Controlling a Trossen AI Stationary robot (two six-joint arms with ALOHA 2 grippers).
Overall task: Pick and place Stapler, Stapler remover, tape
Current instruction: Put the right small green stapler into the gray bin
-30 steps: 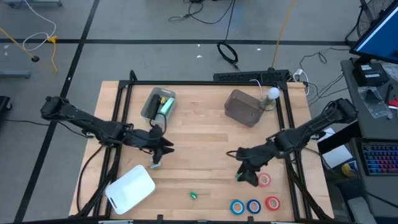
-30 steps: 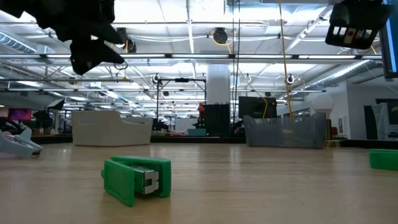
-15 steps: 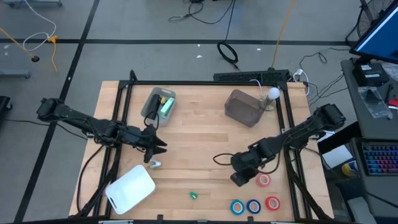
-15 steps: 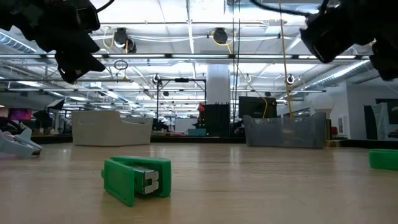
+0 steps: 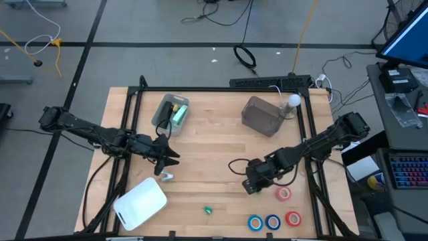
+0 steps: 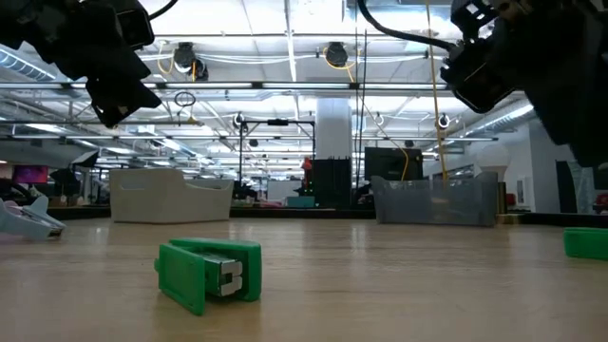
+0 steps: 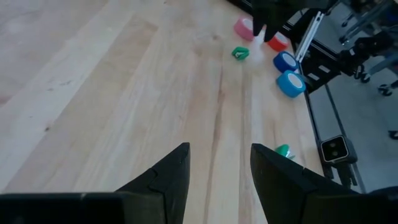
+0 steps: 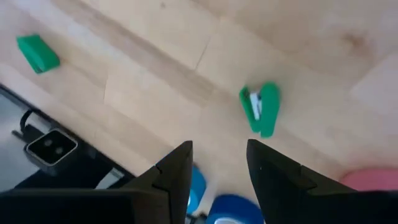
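Observation:
My left gripper [image 5: 170, 158] [image 7: 221, 149] hangs open above the table's left half, just beyond a small white stapler [image 5: 165, 176] [image 6: 24, 220] that lies flat on the wood. My right gripper [image 5: 249, 187] [image 8: 217, 146] is open over the right half. One green staple remover [image 8: 261, 109] [image 7: 240, 53] lies just ahead of its fingers; the arm hides it in the high view. A second green one [image 5: 208, 210] [image 6: 209, 271] lies near the near edge. The tape rolls are pink [image 5: 284, 193], red [image 5: 293, 217] and two blue [image 5: 255, 222] [image 5: 272, 221], flat at the near right corner.
A grey tray [image 5: 170, 112] holding a green stapler stands at far left. A dark bin [image 5: 261, 115] stands at far right. A white lid [image 5: 140, 201] lies at the near left corner. Bare wood spans the table's middle [image 5: 214, 154].
My right gripper has moved down toward the table, still near the pink tape roll. My left gripper has drawn back slightly toward the left edge, away from the white stapler. Nothing on the table has moved.

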